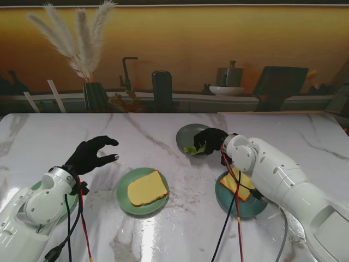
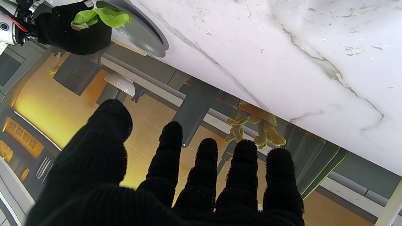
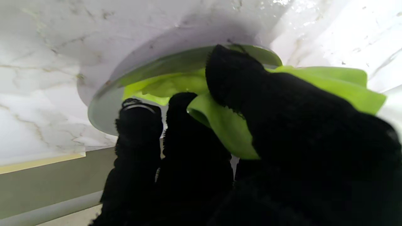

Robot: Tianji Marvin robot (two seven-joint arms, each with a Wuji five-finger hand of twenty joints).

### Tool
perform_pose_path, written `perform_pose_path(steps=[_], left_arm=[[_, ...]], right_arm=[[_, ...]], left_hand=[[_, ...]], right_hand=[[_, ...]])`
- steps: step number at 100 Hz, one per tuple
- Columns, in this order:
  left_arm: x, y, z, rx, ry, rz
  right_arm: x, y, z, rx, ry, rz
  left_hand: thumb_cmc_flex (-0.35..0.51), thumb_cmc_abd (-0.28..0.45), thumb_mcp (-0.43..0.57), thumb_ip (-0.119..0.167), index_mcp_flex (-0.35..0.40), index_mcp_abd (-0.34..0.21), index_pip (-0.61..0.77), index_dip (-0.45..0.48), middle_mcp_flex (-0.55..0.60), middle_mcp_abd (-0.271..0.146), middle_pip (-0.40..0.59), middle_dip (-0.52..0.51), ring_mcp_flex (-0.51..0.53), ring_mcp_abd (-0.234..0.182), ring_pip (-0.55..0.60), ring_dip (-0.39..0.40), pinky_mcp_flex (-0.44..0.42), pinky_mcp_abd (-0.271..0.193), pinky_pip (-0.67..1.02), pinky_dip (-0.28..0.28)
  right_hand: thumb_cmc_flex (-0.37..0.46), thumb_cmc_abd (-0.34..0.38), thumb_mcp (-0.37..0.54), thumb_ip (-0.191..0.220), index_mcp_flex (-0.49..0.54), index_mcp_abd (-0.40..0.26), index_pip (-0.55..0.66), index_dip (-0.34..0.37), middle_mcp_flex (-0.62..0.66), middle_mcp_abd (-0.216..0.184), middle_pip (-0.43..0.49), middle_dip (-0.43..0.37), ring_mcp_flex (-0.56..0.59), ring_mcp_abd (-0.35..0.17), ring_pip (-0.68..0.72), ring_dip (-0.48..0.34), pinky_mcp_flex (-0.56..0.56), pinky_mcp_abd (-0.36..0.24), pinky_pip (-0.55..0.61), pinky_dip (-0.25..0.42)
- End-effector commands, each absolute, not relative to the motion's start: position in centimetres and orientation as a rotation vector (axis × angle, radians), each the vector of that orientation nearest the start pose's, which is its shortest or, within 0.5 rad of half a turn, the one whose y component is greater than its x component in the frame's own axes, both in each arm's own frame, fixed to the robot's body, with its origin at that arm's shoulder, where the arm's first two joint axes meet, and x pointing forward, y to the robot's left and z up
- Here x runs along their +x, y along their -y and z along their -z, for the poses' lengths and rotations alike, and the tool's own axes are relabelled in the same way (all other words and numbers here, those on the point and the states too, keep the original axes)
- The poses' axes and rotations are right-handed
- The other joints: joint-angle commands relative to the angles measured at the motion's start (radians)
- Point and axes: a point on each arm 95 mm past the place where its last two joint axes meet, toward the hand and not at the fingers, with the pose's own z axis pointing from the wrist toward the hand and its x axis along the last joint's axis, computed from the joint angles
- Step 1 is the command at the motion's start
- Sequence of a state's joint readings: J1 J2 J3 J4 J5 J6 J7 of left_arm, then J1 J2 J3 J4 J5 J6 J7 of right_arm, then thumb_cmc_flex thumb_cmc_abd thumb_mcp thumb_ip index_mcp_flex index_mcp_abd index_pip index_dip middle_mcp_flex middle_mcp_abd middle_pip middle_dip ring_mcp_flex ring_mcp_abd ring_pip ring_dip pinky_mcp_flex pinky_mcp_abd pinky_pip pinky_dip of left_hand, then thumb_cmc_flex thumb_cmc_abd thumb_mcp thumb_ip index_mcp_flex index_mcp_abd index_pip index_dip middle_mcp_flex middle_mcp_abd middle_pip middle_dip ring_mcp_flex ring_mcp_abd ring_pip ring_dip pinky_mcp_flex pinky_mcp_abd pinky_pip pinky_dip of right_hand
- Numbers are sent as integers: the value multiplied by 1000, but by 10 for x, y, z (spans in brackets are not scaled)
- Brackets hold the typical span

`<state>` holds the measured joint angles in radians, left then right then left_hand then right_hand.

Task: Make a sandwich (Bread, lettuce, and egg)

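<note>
A slice of bread (image 1: 146, 188) lies on a green plate (image 1: 125, 201) in front of me at the table's middle. Farther off, my right hand (image 1: 210, 140) rests over a grey plate (image 1: 184, 134) and is shut on a green lettuce leaf (image 1: 193, 149). In the right wrist view the thumb and fingers (image 3: 188, 131) pinch the lettuce (image 3: 226, 128) just above the grey plate (image 3: 103, 110). My left hand (image 1: 90, 154) hovers open above bare marble to the left of the bread, fingers spread. The left wrist view shows its fingers (image 2: 201, 175) apart, and the right hand (image 2: 72, 31) holding the lettuce (image 2: 105, 16).
A second green plate (image 1: 250, 209) on the right holds a yellow piece (image 1: 238, 184), half hidden by my right forearm. A green rim (image 1: 35, 188) peeks out beside my left wrist. A vase of dried grass (image 1: 94, 94) stands beyond the table's far edge.
</note>
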<state>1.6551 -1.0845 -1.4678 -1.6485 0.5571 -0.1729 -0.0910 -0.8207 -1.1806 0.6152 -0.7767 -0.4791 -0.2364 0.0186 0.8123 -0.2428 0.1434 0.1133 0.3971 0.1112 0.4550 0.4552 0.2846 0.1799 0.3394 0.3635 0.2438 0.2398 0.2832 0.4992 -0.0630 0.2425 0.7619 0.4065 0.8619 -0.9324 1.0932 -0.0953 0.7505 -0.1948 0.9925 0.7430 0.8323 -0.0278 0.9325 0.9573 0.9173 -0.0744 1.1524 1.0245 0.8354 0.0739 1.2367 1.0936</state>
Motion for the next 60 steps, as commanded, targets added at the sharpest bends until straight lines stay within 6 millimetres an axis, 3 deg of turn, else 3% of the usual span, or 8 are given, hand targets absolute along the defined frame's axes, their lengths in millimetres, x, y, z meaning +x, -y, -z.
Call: perform_pose_path(steps=[1,44,60], left_arm=[[398,-71,295,-1561,-1230,1772],[398,-65,285,-1534,-1241,1800],[397,-65,282,-1525,-1237,1806]], right_arm=[[550,-30,340,1379,-1769,-1550],[541,-25,322,1348,-1683,-1634],[538,-26,316,1347,-1659,-1680]], left_hand=[[11,31,-16,-13,22,5,2,8,-22,-1,-4,-21,-34,-13,-7,2,-14,3,-6,7],[9,32,-16,-13,9,-2,0,9,-20,-2,-3,-21,-31,-15,-6,1,-12,5,-5,7],[10,33,-16,-12,10,0,1,9,-21,-3,-4,-21,-32,-15,-6,1,-12,4,-6,7]], right_hand=[[27,-31,94,58,30,-10,23,17,37,-4,29,28,42,-72,19,31,32,-12,29,26],[16,-59,123,72,60,4,-2,26,73,8,9,37,90,-80,-34,105,82,-7,18,40],[9,-62,191,113,42,19,17,63,64,8,47,69,82,-114,6,186,89,-11,34,49]])
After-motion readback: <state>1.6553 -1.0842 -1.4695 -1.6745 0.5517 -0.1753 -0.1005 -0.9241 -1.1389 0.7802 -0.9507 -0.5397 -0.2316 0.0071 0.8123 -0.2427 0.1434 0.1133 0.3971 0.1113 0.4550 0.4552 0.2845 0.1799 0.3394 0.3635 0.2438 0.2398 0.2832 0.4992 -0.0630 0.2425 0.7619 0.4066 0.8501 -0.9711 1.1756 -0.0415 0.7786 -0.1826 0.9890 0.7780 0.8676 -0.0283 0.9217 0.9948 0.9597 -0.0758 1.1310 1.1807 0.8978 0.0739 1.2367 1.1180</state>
